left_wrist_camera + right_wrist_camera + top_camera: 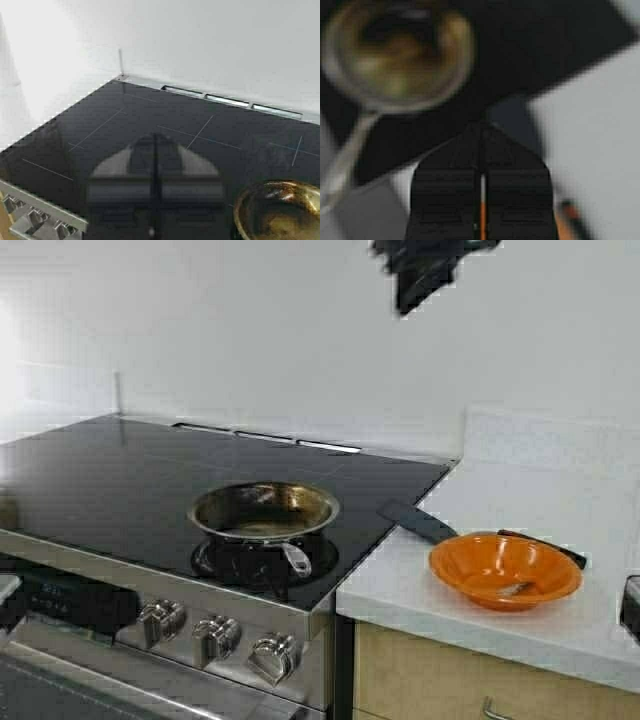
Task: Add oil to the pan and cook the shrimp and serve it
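Observation:
The steel pan (pixel 265 510) stands on the front burner of the black cooktop (pixel 120 480), its short handle toward the knobs. Its browned inside shows in the left wrist view (pixel 280 212) and the right wrist view (pixel 395 55). A small pale piece, seemingly the shrimp (pixel 516 588), lies in the orange bowl (pixel 505 568). The oil is out of view. My left gripper (pixel 156 137) hovers shut and empty over the cooktop, left of the pan. My right gripper (pixel 481 125) is shut and empty, high above the cooktop's right corner; it is the dark shape (pixel 420 275) at the top of the high view.
A black spatula (pixel 420 523) lies on the white counter (pixel 560 490) behind the orange bowl. The stove's knobs (pixel 215 635) line its front edge. A dark object (pixel 630 605) sits at the right border. A white wall backs the stove.

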You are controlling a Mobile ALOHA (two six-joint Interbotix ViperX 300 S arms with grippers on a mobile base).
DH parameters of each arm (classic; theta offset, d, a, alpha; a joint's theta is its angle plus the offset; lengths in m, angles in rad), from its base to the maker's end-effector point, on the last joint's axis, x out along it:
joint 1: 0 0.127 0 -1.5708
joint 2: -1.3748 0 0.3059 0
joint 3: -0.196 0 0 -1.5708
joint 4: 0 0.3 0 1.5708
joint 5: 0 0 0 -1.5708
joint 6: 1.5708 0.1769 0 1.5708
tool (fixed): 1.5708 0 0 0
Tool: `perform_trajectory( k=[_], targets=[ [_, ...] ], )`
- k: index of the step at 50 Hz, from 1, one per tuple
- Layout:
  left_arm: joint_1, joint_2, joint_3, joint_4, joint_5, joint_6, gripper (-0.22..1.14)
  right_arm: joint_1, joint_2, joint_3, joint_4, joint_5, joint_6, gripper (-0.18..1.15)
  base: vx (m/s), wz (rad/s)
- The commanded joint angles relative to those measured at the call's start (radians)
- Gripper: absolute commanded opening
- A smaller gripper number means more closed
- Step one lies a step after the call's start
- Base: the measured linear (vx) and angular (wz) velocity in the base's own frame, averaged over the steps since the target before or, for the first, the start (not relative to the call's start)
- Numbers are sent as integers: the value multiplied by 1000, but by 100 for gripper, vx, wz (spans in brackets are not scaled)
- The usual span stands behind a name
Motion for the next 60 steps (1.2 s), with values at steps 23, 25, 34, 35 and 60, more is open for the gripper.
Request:
perform_trajectory(
  k=[23,25,34,35,60],
  targets=[
    [0,-9,-25,0,-3,-3,3,318,249,9,-764,279,795,20,0,0],
    [0,-14,-25,0,-3,-3,3,334,262,17,-871,348,874,20,0,0],
    [0,-25,-23,-2,-3,-3,3,426,319,97,-1190,563,1270,20,0,0],
    [0,-25,-21,0,-3,-3,3,433,324,104,-1192,560,1289,20,0,0],
    [0,-25,-21,-2,-3,-5,3,592,577,156,-1170,555,1493,8,0,0]
  ],
)
